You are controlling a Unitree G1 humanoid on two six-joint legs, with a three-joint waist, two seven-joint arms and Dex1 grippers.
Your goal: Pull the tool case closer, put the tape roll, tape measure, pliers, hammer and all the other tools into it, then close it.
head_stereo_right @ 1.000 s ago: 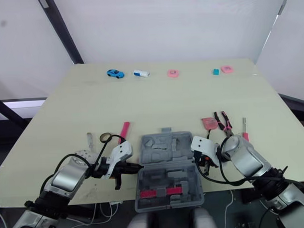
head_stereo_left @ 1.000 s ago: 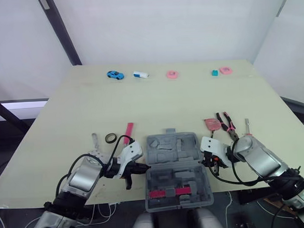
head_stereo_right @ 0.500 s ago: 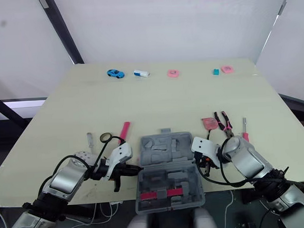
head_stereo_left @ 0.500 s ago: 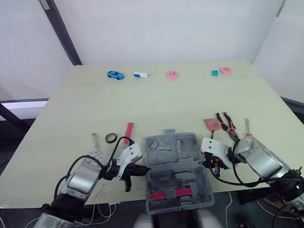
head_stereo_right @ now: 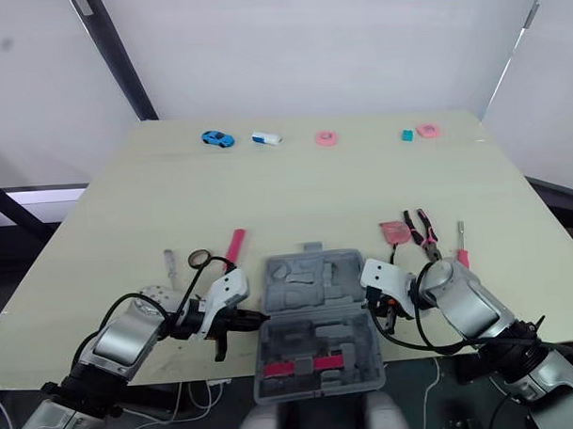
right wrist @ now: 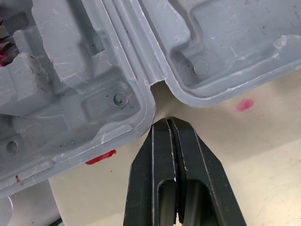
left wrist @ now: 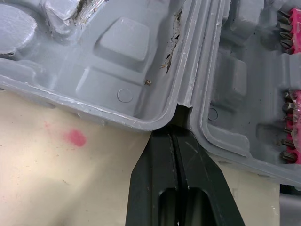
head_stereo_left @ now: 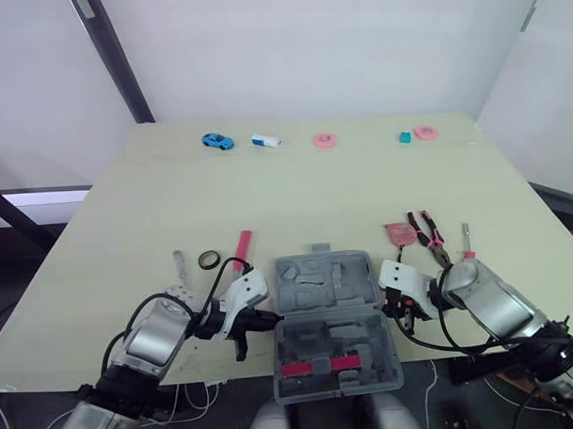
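Against the left gripper (left wrist: 176, 136) lies the tool case (head_stereo_left: 329, 290).

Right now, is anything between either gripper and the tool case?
Nothing visible. The left gripper, jaws shut, has its tip at the hinge notch on one side of the tool case. The right gripper, jaws shut too, points at the opposite notch, with just a strip of table between.
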